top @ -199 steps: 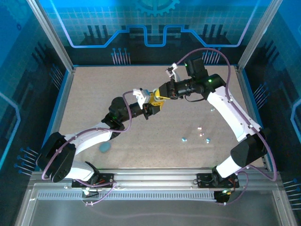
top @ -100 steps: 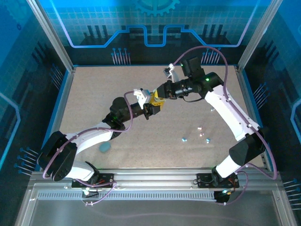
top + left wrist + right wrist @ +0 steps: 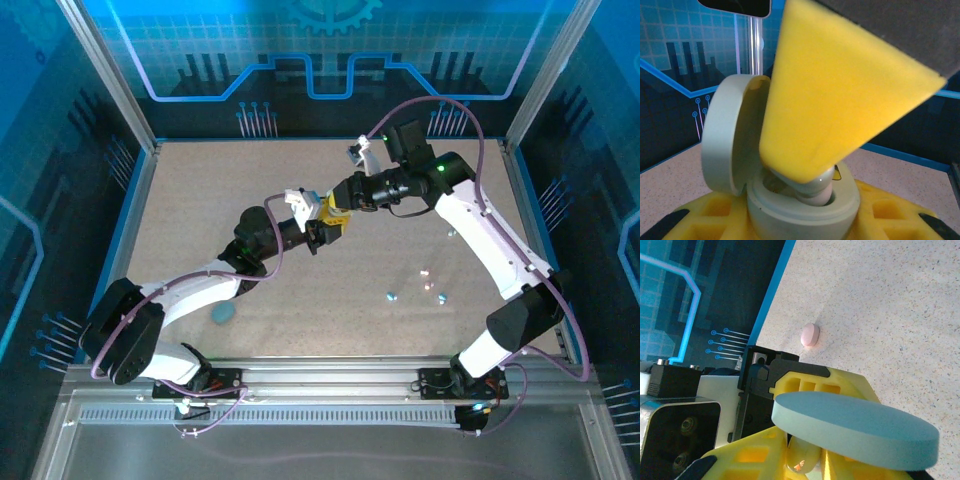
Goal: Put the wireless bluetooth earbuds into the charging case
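A pale green charging case (image 3: pixel 805 212) stands with its lid (image 3: pixel 727 145) swung open, and my left gripper (image 3: pixel 322 232) is shut on its base between yellow fingers (image 3: pixel 880 210). In the top view both grippers meet above the middle of the table. My right gripper (image 3: pixel 338 208) reaches in from the right, partly open around a whitish earbud (image 3: pixel 816 192) whose tip sits in the case's socket. In the right wrist view the earbud (image 3: pixel 802 457) lies between my yellow fingers (image 3: pixel 740 457), under the lid (image 3: pixel 855 430). Other tiny earbuds (image 3: pixel 391 296) lie on the table.
A blue oval case (image 3: pixel 222 313) lies near the left arm's elbow. A pink oval piece (image 3: pixel 810 334) rests on the table near the blue wall edge. Small pieces (image 3: pixel 440 297) are scattered at the right front. Metal frame posts (image 3: pixel 110 75) and walls enclose the table.
The right arm's wrist has shifted slightly back and left, staying at the case. The left arm and the case have not moved.
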Controlling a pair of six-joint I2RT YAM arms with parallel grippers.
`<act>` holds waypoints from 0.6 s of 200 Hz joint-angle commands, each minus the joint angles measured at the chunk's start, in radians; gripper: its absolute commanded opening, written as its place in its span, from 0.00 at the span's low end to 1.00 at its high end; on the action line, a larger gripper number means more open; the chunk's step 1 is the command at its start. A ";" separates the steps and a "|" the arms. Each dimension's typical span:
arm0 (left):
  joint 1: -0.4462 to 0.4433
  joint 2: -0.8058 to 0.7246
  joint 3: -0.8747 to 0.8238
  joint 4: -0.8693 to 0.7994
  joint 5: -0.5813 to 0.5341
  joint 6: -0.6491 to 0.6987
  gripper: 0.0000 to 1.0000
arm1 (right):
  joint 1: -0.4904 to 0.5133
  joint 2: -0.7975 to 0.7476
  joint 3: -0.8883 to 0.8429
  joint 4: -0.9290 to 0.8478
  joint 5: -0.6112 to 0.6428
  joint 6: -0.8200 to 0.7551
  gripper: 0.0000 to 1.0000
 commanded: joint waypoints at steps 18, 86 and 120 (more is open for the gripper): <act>-0.005 -0.014 0.006 0.090 -0.016 0.011 0.36 | 0.013 0.004 0.023 -0.069 0.023 -0.026 0.26; -0.005 -0.017 0.000 0.090 -0.016 0.011 0.36 | 0.012 0.005 0.045 -0.087 0.039 -0.028 0.29; -0.005 -0.022 0.000 0.087 -0.019 0.014 0.36 | -0.006 -0.024 0.041 -0.068 0.038 -0.015 0.35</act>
